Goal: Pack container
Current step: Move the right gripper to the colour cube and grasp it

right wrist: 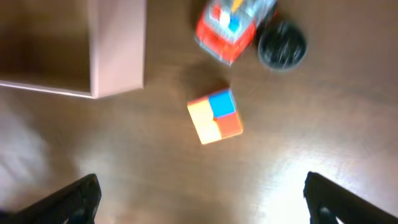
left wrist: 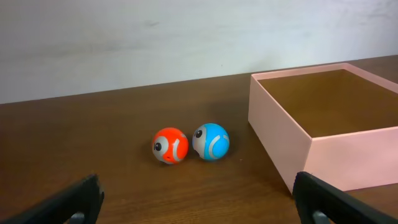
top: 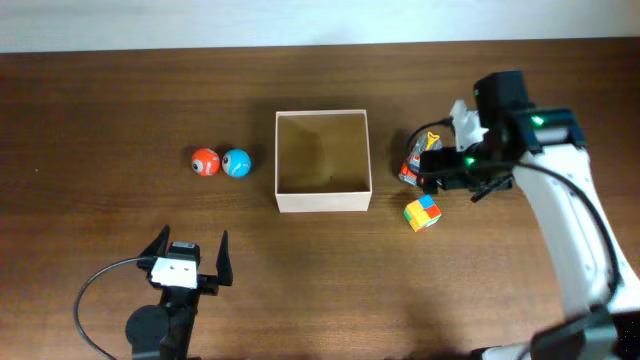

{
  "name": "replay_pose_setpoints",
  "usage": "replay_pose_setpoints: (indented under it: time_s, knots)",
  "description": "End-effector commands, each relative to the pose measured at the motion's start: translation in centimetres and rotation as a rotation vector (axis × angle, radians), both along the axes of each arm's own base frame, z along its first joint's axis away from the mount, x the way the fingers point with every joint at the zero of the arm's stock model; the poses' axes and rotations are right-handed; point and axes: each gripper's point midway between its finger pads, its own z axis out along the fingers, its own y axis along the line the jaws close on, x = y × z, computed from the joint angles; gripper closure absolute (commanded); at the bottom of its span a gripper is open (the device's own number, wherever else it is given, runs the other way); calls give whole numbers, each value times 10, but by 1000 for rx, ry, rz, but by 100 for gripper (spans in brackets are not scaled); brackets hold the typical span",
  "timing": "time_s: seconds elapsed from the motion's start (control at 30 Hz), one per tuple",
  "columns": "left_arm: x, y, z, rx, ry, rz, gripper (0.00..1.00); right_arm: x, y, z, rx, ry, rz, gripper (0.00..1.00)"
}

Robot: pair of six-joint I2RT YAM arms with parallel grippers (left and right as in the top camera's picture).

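The container (top: 323, 200), a shallow square box with white walls and a brown inside, is set at the middle of the wooden surface (top: 100, 100). An orange ball (top: 205, 161) and a blue ball (top: 236, 162) are seen touching, to its left. A multicoloured cube (top: 422, 212) and a red toy vehicle (top: 411, 170) are placed just to its right. The right hand (right wrist: 202, 196) is spread wide above the cube, holding nothing. The left hand (top: 192, 245) is also spread wide, holding nothing.
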Motion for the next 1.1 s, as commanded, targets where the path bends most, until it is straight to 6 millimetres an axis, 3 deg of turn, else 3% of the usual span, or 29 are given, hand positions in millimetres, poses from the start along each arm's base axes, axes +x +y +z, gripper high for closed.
replay_pose_setpoints:
  time_s: [0.0,0.13,0.47,0.67,0.87,1.07]
  knots:
    - [0,0,-2,14,2,-6,1,-4,1,-16,-15,92,6,1]
    - [0,0,-2,14,3,-6,1,-14,1,-40,-37,223,15,1]
    - [0,0,-2,14,2,-6,1,-8,9,-87,-238,289,204,1]
    - [0,0,-2,14,2,-6,1,3,9,-99,-352,237,269,1]
    - [0,0,-2,14,3,-6,1,3,-2,-107,-341,246,271,1]
    - [0,0,-2,14,2,-6,1,-2,-4,-130,-272,251,264,1]
